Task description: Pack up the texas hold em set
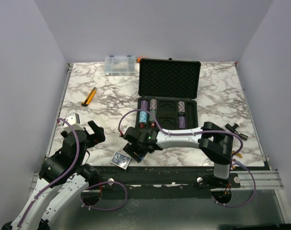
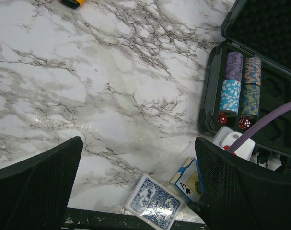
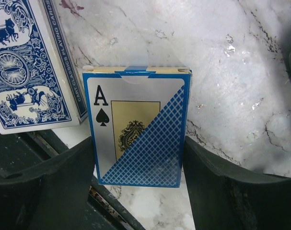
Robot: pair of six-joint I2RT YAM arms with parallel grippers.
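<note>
- Shows the black hard case at upper centre of the top view, foam-lined lid standing up, slotted tray toward the arms.
- Holds chip stacks in the tray's left slots: purple, light blue and mixed colours, with two red dice just below them.
- Finds the right gripper low at the near edge of the marble worktop, jaws narrowed around the ace-of-spades card deck.
- Sets the fingers right at both long sides of that deck; cannot tell whether clamped or merely beside.
- Places a second deck, blue-backed, flat at the upper left of the right wrist view, just beside the first.
- Keeps the left gripper spread wide, holding nothing, over the marble at lower left of the top view.
- Adds a clear plastic organizer box left of the lid at the far edge.
- Adds an orange-handled tool at upper left, well apart from the case.
</note>
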